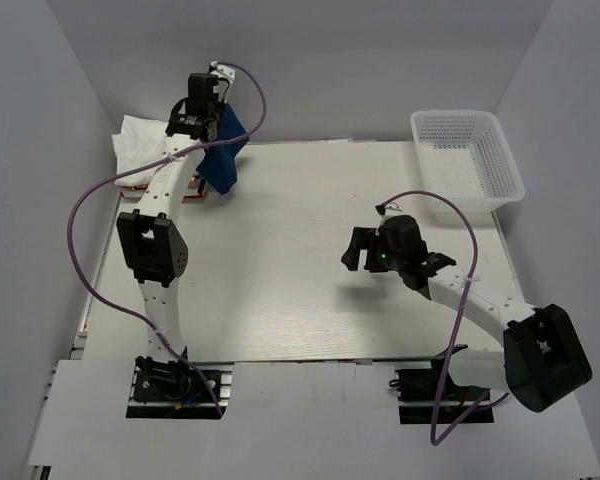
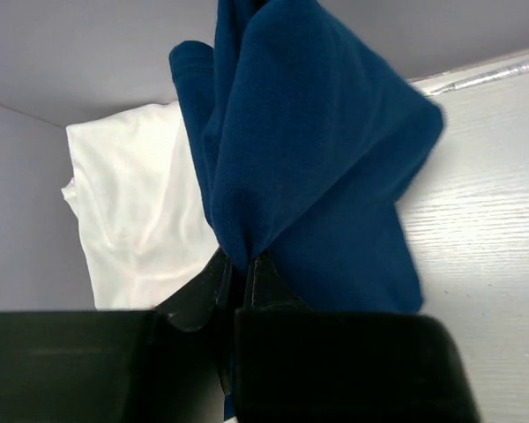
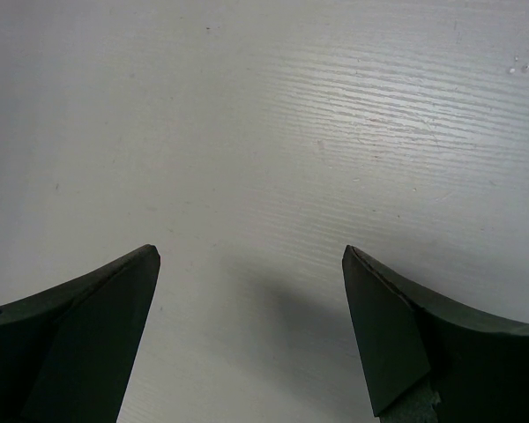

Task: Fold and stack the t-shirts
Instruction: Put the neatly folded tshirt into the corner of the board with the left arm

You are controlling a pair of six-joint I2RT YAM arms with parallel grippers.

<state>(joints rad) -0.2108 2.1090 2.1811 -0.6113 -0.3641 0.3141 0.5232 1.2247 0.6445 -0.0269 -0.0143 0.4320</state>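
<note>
My left gripper (image 1: 212,128) is shut on the navy blue t-shirt (image 1: 223,158) and holds it bunched, hanging above the table's far left corner. In the left wrist view the navy t-shirt (image 2: 317,159) is pinched between my fingertips (image 2: 245,263); its print does not show. A folded white t-shirt (image 1: 145,145) lies under and to the left of it, and shows in the left wrist view (image 2: 137,211). My right gripper (image 1: 358,250) is open and empty over the bare table, right of centre; its fingers (image 3: 97,308) stand wide apart.
A white plastic mesh basket (image 1: 467,160) stands at the far right. The table (image 1: 300,270) is pale wood grain, with grey walls close on the left, right and back. A purple cable (image 1: 90,230) loops off the left arm.
</note>
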